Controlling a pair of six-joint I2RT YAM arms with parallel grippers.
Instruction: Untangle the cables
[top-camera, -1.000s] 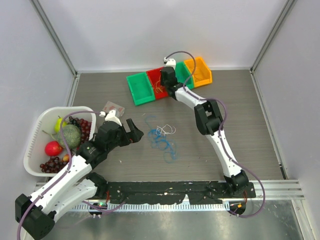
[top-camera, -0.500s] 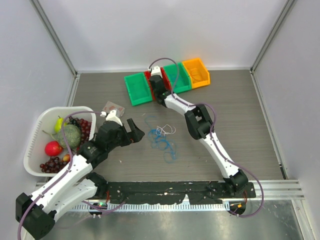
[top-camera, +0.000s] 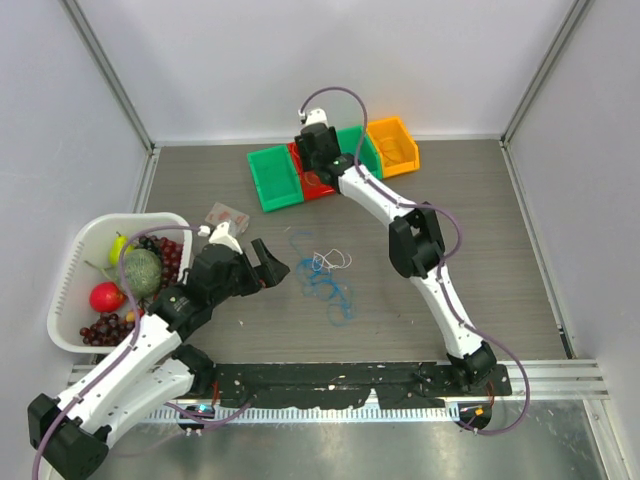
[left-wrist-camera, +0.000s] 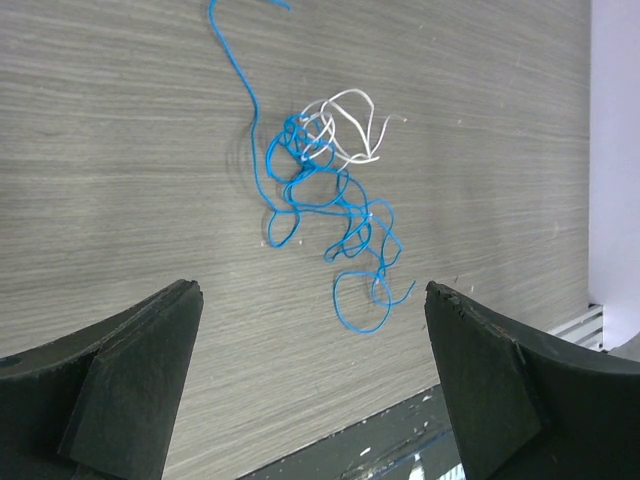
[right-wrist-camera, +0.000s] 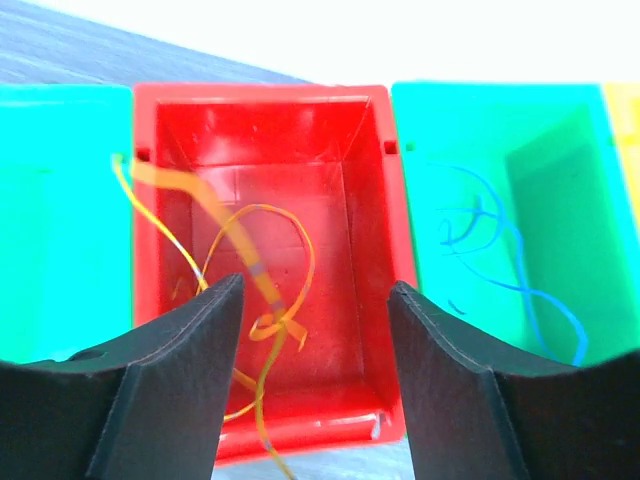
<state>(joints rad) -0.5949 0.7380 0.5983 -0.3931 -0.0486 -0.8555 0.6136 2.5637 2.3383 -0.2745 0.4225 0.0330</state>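
A tangle of blue cable (left-wrist-camera: 335, 215) lies on the table with a whitish cable (left-wrist-camera: 350, 120) looped into its upper end. In the top view the blue cable (top-camera: 331, 286) and the whitish cable (top-camera: 332, 262) sit at mid-table. My left gripper (left-wrist-camera: 311, 290) (top-camera: 268, 264) hovers open just left of them, holding nothing. At the back, my right gripper (right-wrist-camera: 315, 285) (top-camera: 316, 172) stands open above the red bin (right-wrist-camera: 365, 240). An orange-yellow cable (right-wrist-camera: 262, 300) lies loose inside the bin and trails over its front edge.
Left of the red bin (top-camera: 322, 187) stands a green bin (top-camera: 278, 177). To its right come a second green bin (right-wrist-camera: 560, 170) holding blue cable (right-wrist-camera: 490, 250), then an orange bin (top-camera: 393, 143). A white fruit basket (top-camera: 72, 262) and a small packet (top-camera: 226, 214) lie at left.
My right gripper has opened over the red bin after shifting left, and the orange-yellow cable now lies free in it. The left arm has barely moved.
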